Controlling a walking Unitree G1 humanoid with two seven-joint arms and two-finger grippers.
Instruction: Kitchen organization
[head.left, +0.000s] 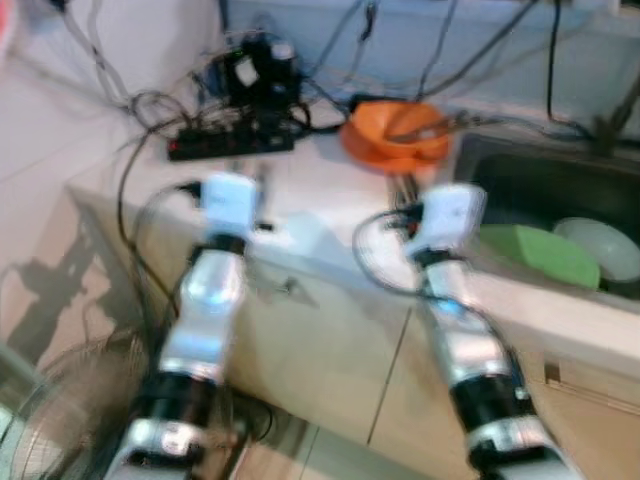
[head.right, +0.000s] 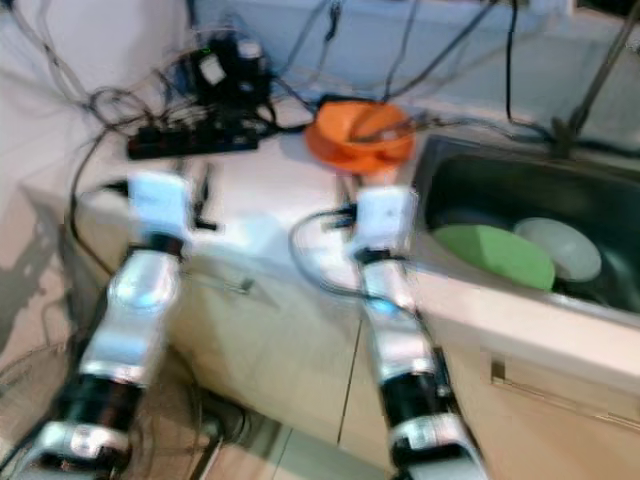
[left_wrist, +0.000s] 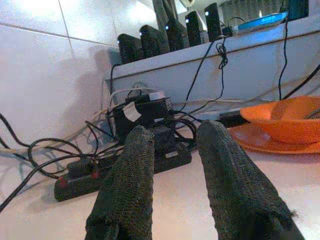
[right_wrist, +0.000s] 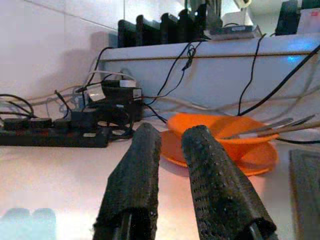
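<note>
Closest to the head camera are the two silver arms, both reaching forward over the front edge of the white surface (head.left: 300, 215). Everything's a bit blurry in the head views, so take the fine details loosely.

The left gripper (left_wrist: 172, 145) has its fingers spread apart with nothing between them, hanging low over the surface. The right gripper (right_wrist: 172, 137) also holds nothing; there's only a narrow gap between its two fingers, so barely parted.

What the next move seems to turn on: the orange bowl (right_wrist: 225, 132), which I'm guessing is the thing to tidy. It sits on an orange plate (right_wrist: 250, 157) further back on the surface, just beside the sink (head.right: 520, 190). From the right gripper it's pretty much straight ahead and a touch toward the sink side, near. From the left gripper it's off to the robot's right and further away. So the right arm is clearly the nearer one.

Some metal utensils (right_wrist: 272, 126) lie in the bowl, handles poking out over the rim toward the sink, so their long axis runs roughly across the gripper's line of approach.

In the sink there's a green plate (head.left: 540, 252) and a white bowl (head.left: 603, 245).

Further back on the left is a black power strip (head.left: 230, 143) in a mess of cables and chargers against the tiled wall.
</note>
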